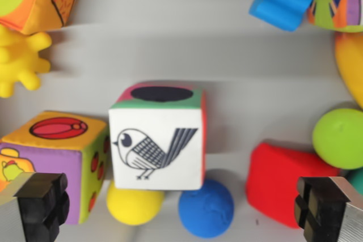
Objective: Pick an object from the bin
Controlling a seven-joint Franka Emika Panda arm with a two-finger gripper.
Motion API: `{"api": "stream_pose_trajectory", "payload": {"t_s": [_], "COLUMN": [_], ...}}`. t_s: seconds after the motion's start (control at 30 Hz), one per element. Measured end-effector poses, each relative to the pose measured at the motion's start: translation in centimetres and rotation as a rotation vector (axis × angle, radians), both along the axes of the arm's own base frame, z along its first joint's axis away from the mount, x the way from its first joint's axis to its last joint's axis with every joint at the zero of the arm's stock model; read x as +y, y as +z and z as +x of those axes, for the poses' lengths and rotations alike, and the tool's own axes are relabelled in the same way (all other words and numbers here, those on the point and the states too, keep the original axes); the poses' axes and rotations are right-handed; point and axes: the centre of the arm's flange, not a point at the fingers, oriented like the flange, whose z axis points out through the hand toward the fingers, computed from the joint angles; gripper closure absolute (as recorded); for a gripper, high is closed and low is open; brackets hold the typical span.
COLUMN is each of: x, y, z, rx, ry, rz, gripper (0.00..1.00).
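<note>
In the wrist view, my claw [181, 211] is spread wide and holds nothing; its two black fingertips [42, 202] stand in the lower left and lower right corners. Between them, at the centre, sits the bird cube [156, 147] on the grey bin floor [170, 43]. A yellow ball [133, 205] and a blue ball [207, 208] touch its lower edge. A red block [278, 188] lies at lower right.

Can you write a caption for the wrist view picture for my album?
Open gripper hovers over a bird cube among colourful toys.
</note>
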Motion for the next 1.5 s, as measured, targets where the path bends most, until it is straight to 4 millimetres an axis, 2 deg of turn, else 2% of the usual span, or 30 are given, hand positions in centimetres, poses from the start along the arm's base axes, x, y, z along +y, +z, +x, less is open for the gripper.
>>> {"api": "stream_pose_trajectory", "payload": {"t_s": [0.37, 0.97, 1.2, 1.5], "x": [2.2, 2.2, 2.2, 2.2], "y": [-2.8, -9.9, -12.1, -13.9], "z": [-2.7, -2.6, -2.7, -2.7], "rx": [-0.004, -0.003, -0.003, -0.006], "ry": [0.006, 0.005, 0.004, 0.003], "rz": [-0.005, -0.005, -0.005, -0.004], "gripper": [0.0, 0.0, 0.0, 0.0]}}
